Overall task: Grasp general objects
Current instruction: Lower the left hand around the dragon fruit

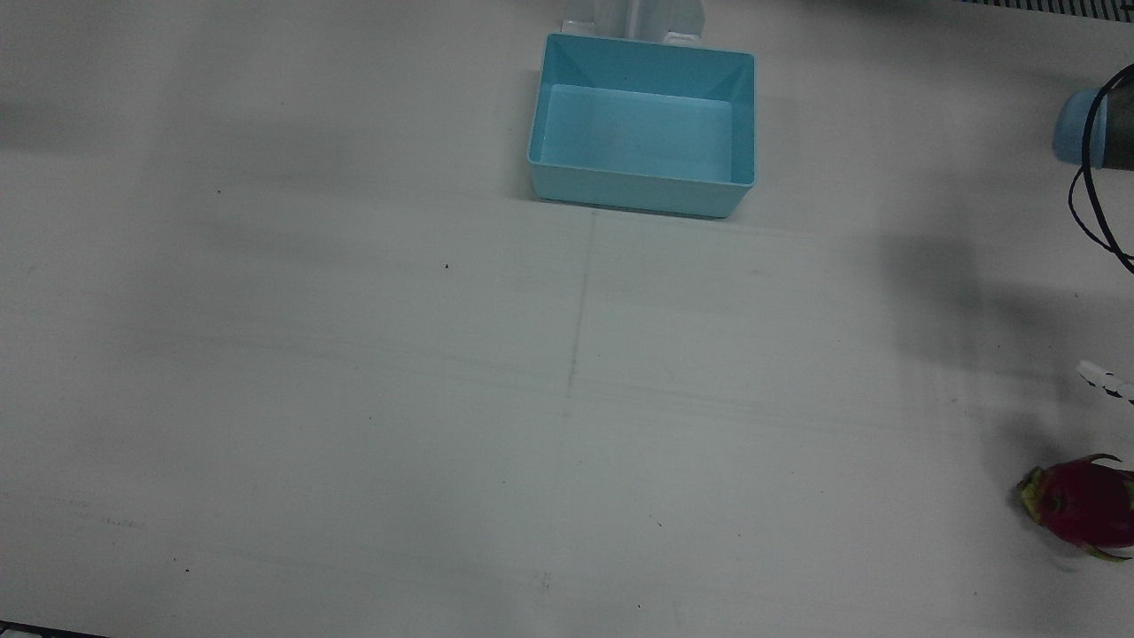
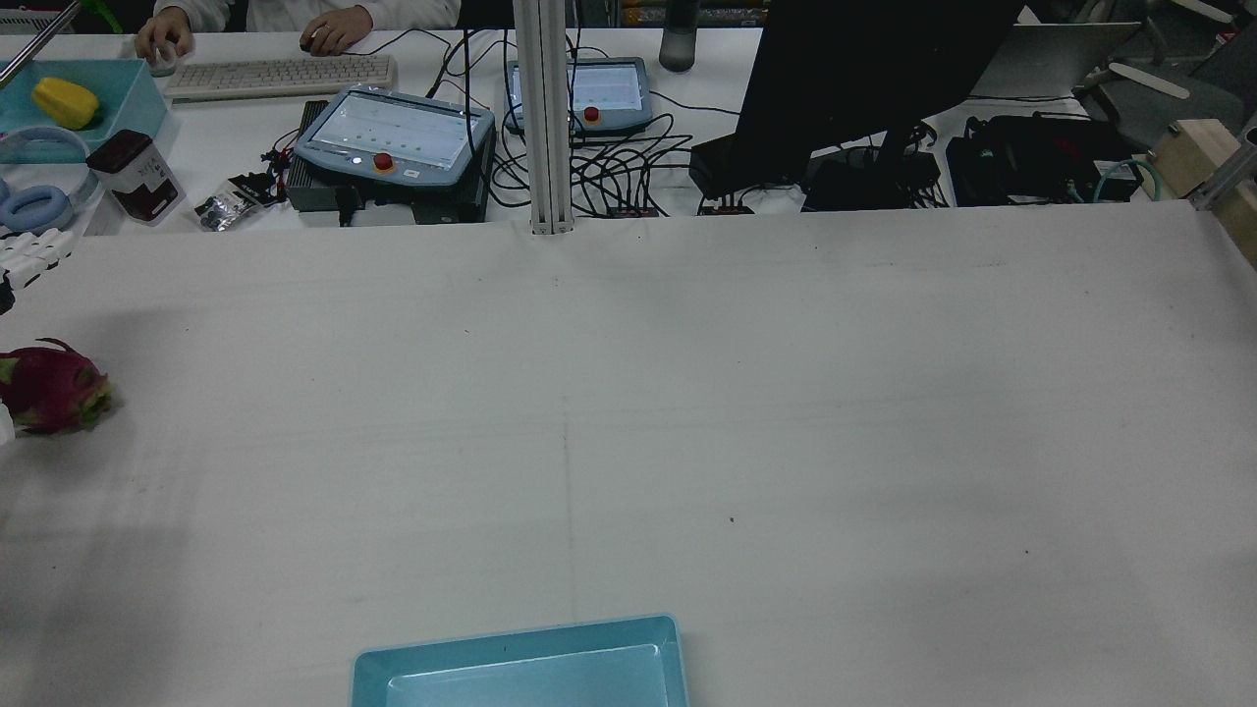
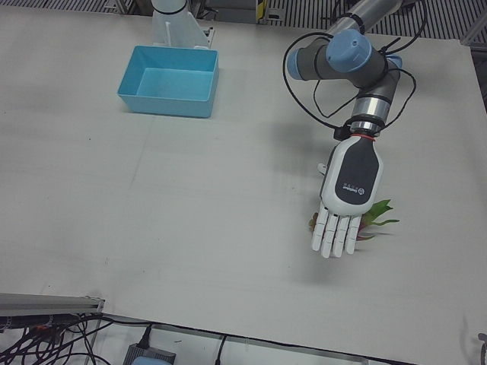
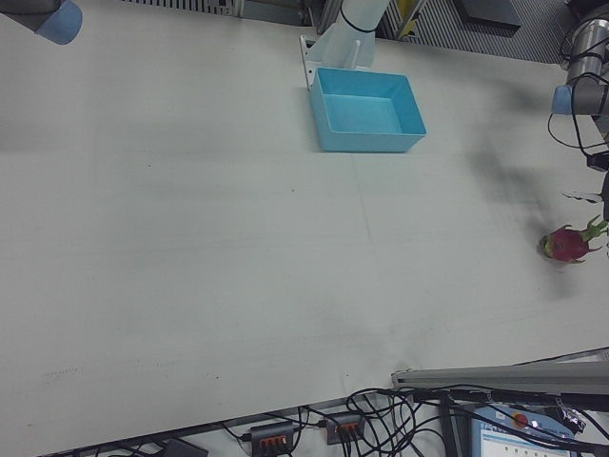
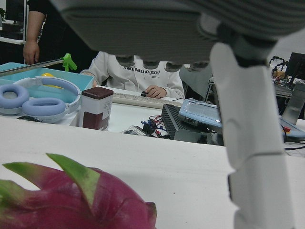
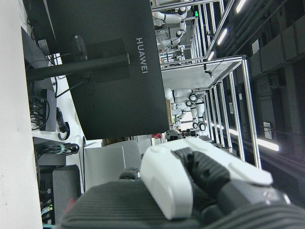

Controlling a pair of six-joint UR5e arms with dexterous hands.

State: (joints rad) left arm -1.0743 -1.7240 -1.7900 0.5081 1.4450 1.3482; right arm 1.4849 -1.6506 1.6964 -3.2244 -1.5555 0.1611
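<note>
A red dragon fruit (image 1: 1081, 507) with green tips lies near the table's left edge; it also shows in the rear view (image 2: 54, 398), the right-front view (image 4: 568, 245) and close below the left hand camera (image 5: 71, 205). My left hand (image 3: 346, 190) hovers just above it, palm down, fingers straight and apart, holding nothing. In the left-front view the hand hides most of the fruit (image 3: 378, 217). My right hand (image 6: 190, 176) shows only in its own view, raised and facing the monitor; its fingers' state is unclear.
A light blue bin (image 1: 638, 184) stands empty at the robot's side of the table, mid-width, also in the rear view (image 2: 520, 643). Beyond the far edge are a monitor (image 2: 864, 79), teach pendants (image 2: 393, 133), cables and a post (image 2: 545, 118).
</note>
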